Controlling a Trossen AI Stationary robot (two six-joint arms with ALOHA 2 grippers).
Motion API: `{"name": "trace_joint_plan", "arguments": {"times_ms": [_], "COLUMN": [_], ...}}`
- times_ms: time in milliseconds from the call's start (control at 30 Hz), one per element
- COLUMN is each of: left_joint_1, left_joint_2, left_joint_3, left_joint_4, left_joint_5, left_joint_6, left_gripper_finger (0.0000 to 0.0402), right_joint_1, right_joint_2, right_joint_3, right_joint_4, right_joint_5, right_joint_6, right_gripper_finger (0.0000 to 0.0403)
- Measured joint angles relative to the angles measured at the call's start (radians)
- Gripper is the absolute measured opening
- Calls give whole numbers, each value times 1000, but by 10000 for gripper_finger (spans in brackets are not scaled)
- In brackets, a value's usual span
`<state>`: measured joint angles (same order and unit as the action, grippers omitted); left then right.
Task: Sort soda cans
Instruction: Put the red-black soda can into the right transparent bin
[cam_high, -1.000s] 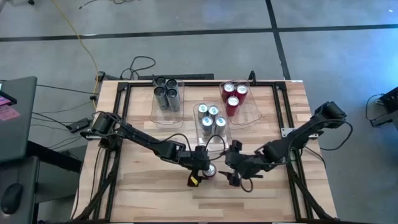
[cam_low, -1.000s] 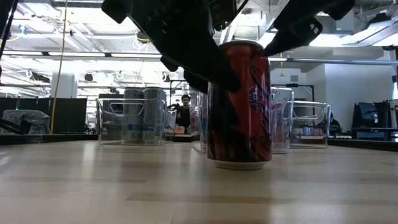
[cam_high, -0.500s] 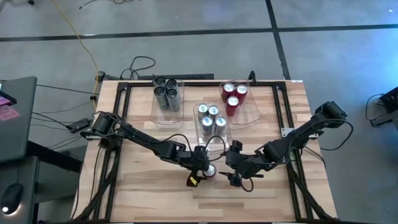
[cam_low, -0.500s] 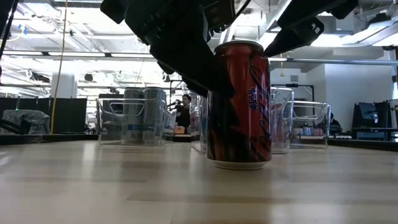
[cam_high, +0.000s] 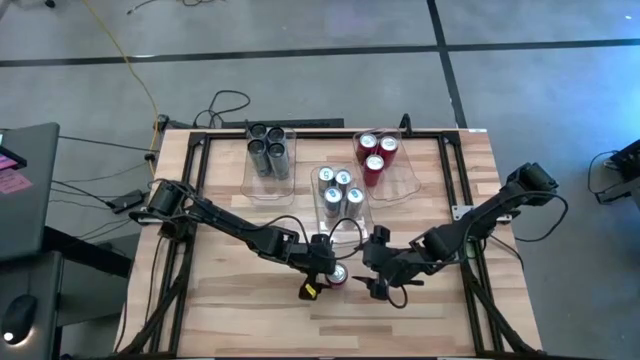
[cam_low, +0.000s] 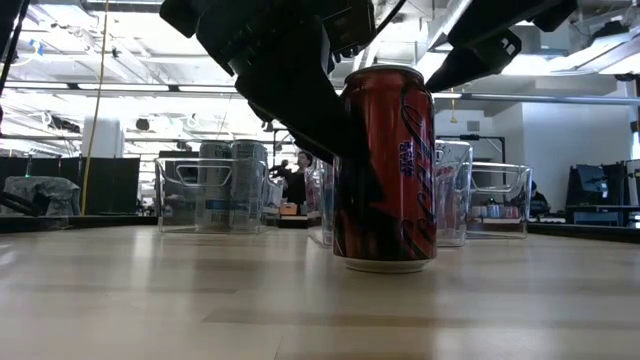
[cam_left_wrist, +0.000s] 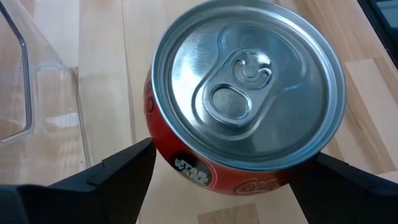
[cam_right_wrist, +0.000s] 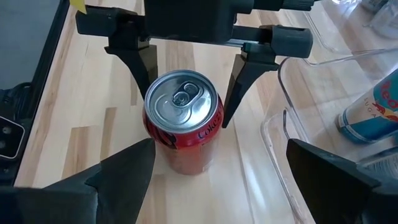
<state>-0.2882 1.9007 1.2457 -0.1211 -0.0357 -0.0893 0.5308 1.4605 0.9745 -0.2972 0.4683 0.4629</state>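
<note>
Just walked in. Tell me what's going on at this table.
Two robot arms are sorting soda cans into clear bins. One red can stands upright on the wooden table, outside the bins. The left tool straddles it with fingers open on either side, not yet clamped. The right tool waits open just beside it. At the back, the dark grey cans, silver-blue cans and red cans already sit in separate bins.

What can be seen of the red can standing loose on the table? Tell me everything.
The red can stands upright on the bare wooden table, in front of the clear bins. It looks like metal, with a silver top and an unopened pull tab, and carries Star Wars and Coke lettering. The left gripper straddles it with open fingers on either side; contact cannot be told. The right gripper waits open beside it.
</note>
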Motion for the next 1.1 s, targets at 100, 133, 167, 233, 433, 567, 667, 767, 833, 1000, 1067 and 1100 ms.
{"name": "trace_joint_plan", "arguments": {"times_ms": [100, 133, 167, 233, 433, 567, 667, 767, 833, 1000, 1067, 1100], "left_joint_1": [0, 0, 0, 0, 0, 0, 0, 0, 0, 0, 0, 0], "left_joint_2": [0, 0, -1, -1, -1, -1, -2, -2, -2, -2, -2, -2], "left_joint_3": [0, 0, 0, 0, 0, 0, 0, 0, 0, 0, 0, 0], "left_joint_4": [0, -1, -1, -1, -1, -2, -2, 1, 2, 4, 0, -2], "left_joint_5": [0, 0, 0, 0, 0, 0, 0, 0, 5, 14, 14, 15], "left_joint_6": [2, 2, 2, 2, -2, -1, -1, -2, -3, -3, -8, -9], "left_gripper_finger": [338, 338, 338, 338, 338, 338, 338, 338, 338, 344, 351, 356], "right_joint_1": [2, 2, 2, 2, 2, 2, 2, 2, 2, 2, 2, 2], "right_joint_2": [0, 0, 0, 0, 0, 0, 0, 0, 0, 0, 0, 0], "right_joint_3": [0, 0, 0, 0, 0, 0, 0, 0, 0, 0, 0, 0], "right_joint_4": [-1, -1, -1, -1, -2, -2, -1, -1, -1, 0, -1, -1], "right_joint_5": [0, 0, 0, 0, 0, 0, 0, 1, 5, 24, 25, 26], "right_joint_6": [0, 0, 0, 4, 60, 60, 61, 61, 61, 67, 68, 68], "right_gripper_finger": [380, 380, 380, 380, 380, 380, 380, 380, 380, 380, 380, 380]}}
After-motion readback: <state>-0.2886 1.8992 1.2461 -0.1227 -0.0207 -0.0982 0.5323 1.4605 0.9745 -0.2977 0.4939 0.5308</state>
